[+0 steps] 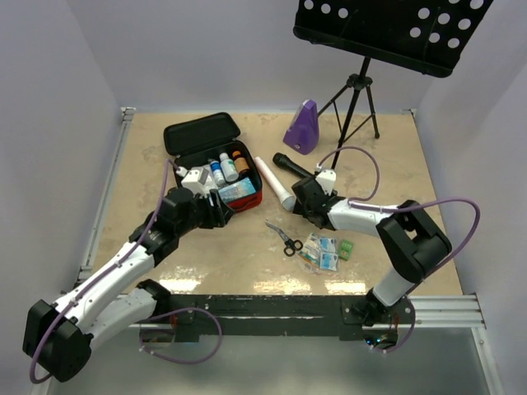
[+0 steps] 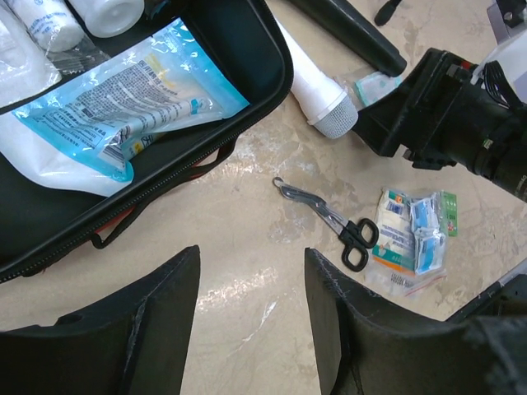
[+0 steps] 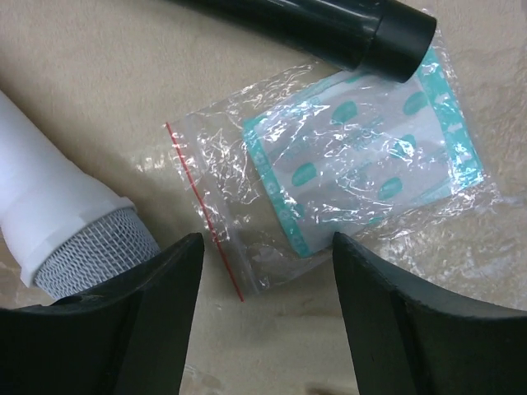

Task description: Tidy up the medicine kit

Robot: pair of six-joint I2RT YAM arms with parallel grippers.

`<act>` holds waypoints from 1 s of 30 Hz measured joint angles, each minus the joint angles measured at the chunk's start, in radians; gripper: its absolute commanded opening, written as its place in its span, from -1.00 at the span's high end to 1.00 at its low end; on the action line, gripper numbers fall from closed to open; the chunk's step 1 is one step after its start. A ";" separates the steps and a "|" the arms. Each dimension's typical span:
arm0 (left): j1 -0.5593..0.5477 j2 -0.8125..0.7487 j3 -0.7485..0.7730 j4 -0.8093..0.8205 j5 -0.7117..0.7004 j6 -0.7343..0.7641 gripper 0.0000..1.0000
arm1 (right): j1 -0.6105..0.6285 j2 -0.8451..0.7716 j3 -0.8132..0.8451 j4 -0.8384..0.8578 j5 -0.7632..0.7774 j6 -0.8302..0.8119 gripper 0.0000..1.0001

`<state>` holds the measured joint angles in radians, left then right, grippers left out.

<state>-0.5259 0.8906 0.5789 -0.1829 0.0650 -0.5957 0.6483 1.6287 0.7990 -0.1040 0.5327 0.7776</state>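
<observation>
Top external: beige marbled table (image 1: 395, 164), pale walls (image 1: 206, 49) on 3 sides, metal rail (image 1: 100, 206) along L edge; black music stand (image 1: 394, 29) at back-R.
Medicine kit (image 1: 200, 134): open at back-L of table, lid up w/ black lining; bottles (image 1: 224, 167) & blue packet (image 2: 123, 99) inside.
Left gripper (image 2: 251, 271): jaws wide apart, empty, above bare table just beside kit's front edge.
Right gripper (image 3: 268, 255): jaws wide, nothing held, over clear zip bag (image 3: 354, 164) betw. white mic (image 3: 58, 222) & black mic (image 3: 329, 20).
Mid-table: scissors (image 1: 286, 239), small packets (image 1: 323, 251).

Purple metronome (image 1: 302, 127), black music stand (image 1: 372, 36)
</observation>
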 measured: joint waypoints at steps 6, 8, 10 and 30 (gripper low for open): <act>0.000 -0.031 -0.005 -0.012 0.000 -0.013 -0.15 | -0.004 0.051 0.053 -0.010 0.003 -0.002 -0.17; 0.000 -0.039 -0.005 -0.018 -0.003 -0.013 -0.15 | -0.005 0.052 0.055 -0.013 0.000 -0.005 -0.04; 0.000 -0.039 -0.005 -0.023 -0.005 -0.013 -0.15 | -0.008 0.052 0.055 -0.017 -0.003 -0.010 0.10; 0.000 -0.040 -0.005 -0.024 -0.008 -0.014 -0.14 | 0.022 -0.208 -0.013 -0.184 -0.147 0.004 1.00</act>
<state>-0.5259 0.8505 0.5739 -0.2073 0.0566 -0.6102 0.6701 1.4212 0.7860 -0.2878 0.3859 0.7815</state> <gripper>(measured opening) 0.570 0.007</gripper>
